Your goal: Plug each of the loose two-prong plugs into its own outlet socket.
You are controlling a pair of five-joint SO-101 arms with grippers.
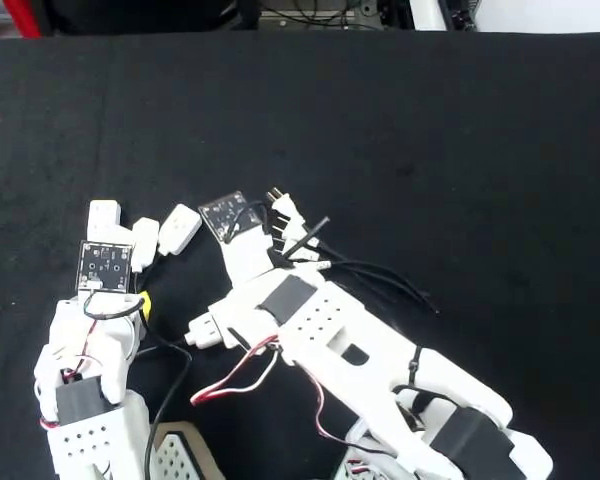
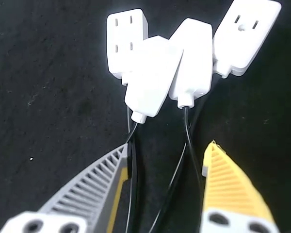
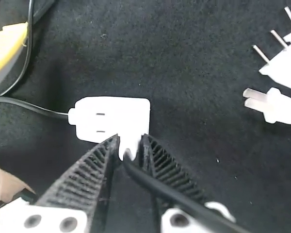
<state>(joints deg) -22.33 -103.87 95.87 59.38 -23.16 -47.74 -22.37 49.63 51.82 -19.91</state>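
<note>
My right gripper is shut on a white plug with a black cable, held against the near edge of a white outlet whose two slots show bare. Three loose plugs lie apart with prongs exposed, also seen from above. My left gripper stands open just short of two white outlet blocks, their black cables running between its fingers. These blocks, their slots hidden, butt against two more outlet blocks.
Everything lies on a black cloth with wide free room at the back and right. Black cables trail beside the right arm. The left arm's yellow finger sits close to the right gripper.
</note>
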